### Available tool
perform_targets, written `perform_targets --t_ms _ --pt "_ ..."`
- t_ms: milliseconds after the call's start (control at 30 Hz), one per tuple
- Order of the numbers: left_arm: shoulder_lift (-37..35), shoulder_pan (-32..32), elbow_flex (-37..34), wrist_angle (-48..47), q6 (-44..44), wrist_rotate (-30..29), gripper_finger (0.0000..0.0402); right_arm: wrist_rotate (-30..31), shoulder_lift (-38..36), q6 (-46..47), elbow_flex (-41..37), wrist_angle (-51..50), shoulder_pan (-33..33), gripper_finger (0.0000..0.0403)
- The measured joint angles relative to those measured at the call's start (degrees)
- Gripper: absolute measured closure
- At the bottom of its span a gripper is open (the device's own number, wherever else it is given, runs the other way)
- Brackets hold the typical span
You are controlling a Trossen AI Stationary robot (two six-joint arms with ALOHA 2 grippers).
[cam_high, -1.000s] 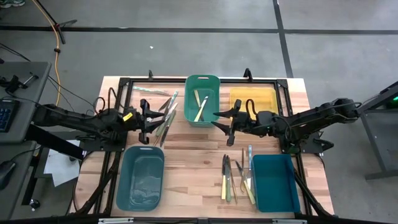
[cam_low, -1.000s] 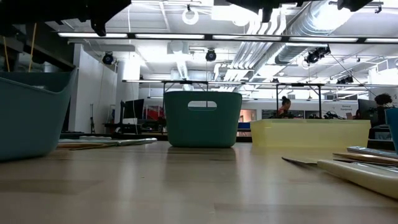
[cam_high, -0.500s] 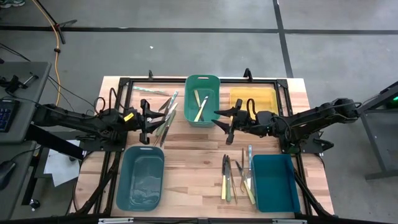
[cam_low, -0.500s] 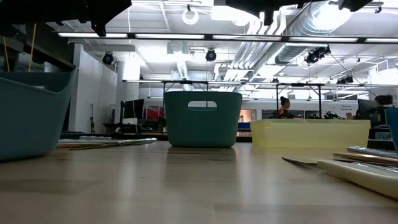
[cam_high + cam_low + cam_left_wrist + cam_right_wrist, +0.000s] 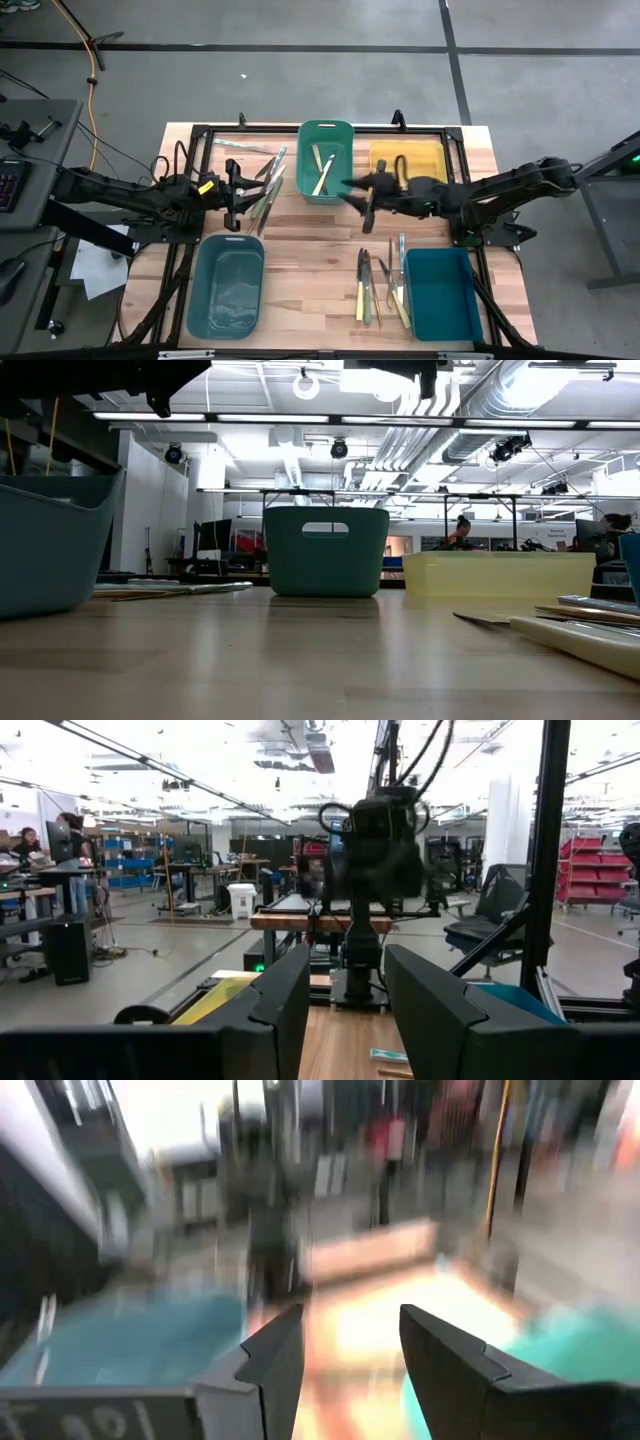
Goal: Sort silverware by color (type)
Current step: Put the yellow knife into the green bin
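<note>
The right gripper (image 5: 357, 196) has swung slightly toward the green bin (image 5: 326, 147), fingers spread, empty. The left gripper (image 5: 234, 197) stays put, released. Silverware (image 5: 378, 283) lies on the surface (image 5: 310, 250) beside the teal bin (image 5: 441, 293).

Bare surface (image 5: 310, 250) between the four bins, silverware (image 5: 378, 285) crowding its right edge, open right gripper (image 5: 357, 198) hanging above.

Your silverware sits in three lots: one cluster (image 5: 262, 185) left of the green bin (image 5: 326, 130), two pale pieces (image 5: 321, 168) inside it, and one cluster (image 5: 380, 283) beside the teal bin (image 5: 441, 322).
</note>
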Motion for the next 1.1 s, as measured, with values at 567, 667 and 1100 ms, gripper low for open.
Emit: perform_targets --t_ms 567,667,1100 --pt "0.0 0.0 0.0 -0.1 -3.0 -0.2 0.0275 -22.4 32.4 65.0 40.0 -81.8 13.4 0.0242" --pt "0.0 0.0 0.0 -0.4 -5.6 -0.2 0.0275 -24.5 36.1 68.2 41.3 -78.7 15.5 0.0242" --pt "0.0 0.0 0.0 -0.5 -7.0 -0.2 0.0275 -25.1 46.1 71.8 41.1 -70.4 19.1 0.0242"
